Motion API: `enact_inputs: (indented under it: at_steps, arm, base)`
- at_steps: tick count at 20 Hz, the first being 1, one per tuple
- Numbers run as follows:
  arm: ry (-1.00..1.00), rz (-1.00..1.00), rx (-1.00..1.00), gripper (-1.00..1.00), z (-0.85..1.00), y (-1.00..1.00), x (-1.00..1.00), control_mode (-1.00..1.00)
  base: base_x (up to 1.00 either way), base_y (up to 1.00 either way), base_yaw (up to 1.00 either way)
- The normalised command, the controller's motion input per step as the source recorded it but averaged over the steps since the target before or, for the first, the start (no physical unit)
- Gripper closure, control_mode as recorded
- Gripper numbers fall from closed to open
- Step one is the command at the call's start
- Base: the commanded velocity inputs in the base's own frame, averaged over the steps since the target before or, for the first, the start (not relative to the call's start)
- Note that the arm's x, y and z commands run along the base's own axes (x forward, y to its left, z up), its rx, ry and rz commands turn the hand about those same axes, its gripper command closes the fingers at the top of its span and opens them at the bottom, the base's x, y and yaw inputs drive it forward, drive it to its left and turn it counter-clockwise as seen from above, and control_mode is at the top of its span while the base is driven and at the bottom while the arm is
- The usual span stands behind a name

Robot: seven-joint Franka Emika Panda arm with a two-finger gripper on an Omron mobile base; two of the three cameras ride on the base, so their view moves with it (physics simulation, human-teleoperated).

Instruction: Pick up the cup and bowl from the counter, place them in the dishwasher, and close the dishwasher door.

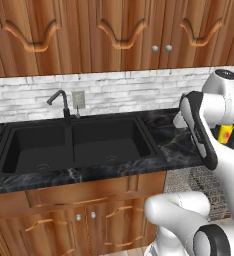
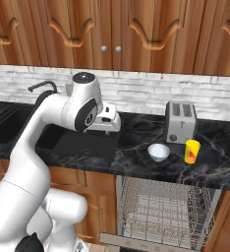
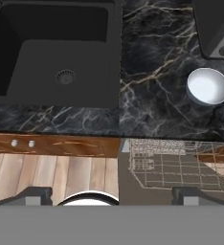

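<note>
A: Nearest the lens: the two-finger gripper [image 3: 111,195], small dark fingertips [image 3: 35,195] spread wide, nothing between them. It hangs over the black marble-like counter [image 2: 136,140] edge, beside the black sink basin [image 1: 74,140].

B: Dishwasher?

A: Grey metallic dishwasher [image 2: 161,211] stands open below the counter, wire racks showing, set among wooden cabinets. Its door: a pale edge at the bottom of the right base view, cannot tell more.

B: The dishes?

A: Small shallow pale blue-white bowl [image 2: 158,152] sits on the counter, in front of the silver toaster [image 2: 180,121]. Small bright yellow cup [image 2: 191,151] with reddish mark stands upright just beside the bowl, apart from it.
</note>
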Motion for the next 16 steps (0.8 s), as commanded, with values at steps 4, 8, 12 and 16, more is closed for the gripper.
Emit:
enact_inputs:
  at_steps: [4,8,12,16]
  arm:
    - [0.0,0.0,0.0,-1.0,-0.2,-0.41,0.0,-1.0]
    - [0.0,0.0,0.0,-1.0,-0.2,-0.47,0.03,-1.0]
    - [0.0,0.0,0.0,-1.0,-0.18,-0.43,0.12,-1.0]
    - [0.0,0.0,0.0,-1.0,-0.16,-0.34,0.09,-1.0]
  base:
    - [0.0,0.0,0.0]
    - [0.0,0.0,0.0]
    - [0.0,0.0,0.0]
    - [0.0,0.0,0.0]
